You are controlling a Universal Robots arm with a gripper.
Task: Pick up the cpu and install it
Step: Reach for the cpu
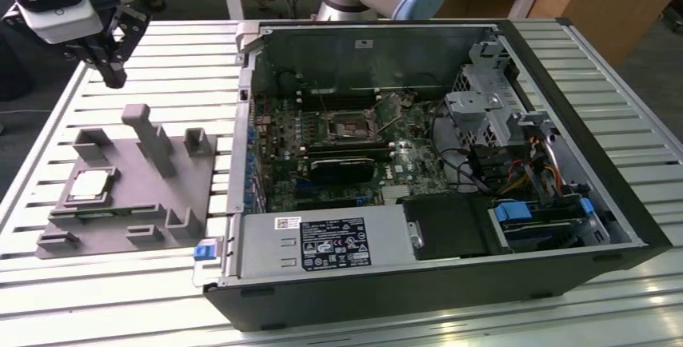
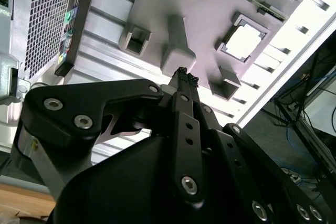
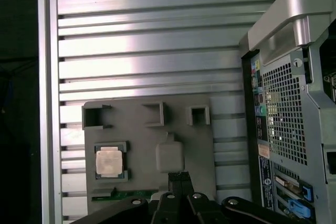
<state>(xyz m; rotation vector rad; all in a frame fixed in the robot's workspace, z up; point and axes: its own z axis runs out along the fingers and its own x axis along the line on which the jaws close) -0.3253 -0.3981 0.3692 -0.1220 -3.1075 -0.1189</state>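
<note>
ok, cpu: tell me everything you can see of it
The cpu is a small flat square chip, pale silver-grey metal top with a thin lighter edge. It lies flat, top up, seated in a square framed recess of the grey fixture tray on the slatted table. Only the recess touches it; the tool, shut and empty, hangs above the tray, clear of it.

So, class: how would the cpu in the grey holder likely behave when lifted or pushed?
The cpu looks flat and metal-topped, so probably rigid and light. Its shiny top may be slippery. Recessed in the grey holder, it likely won't slide when pushed.
</note>
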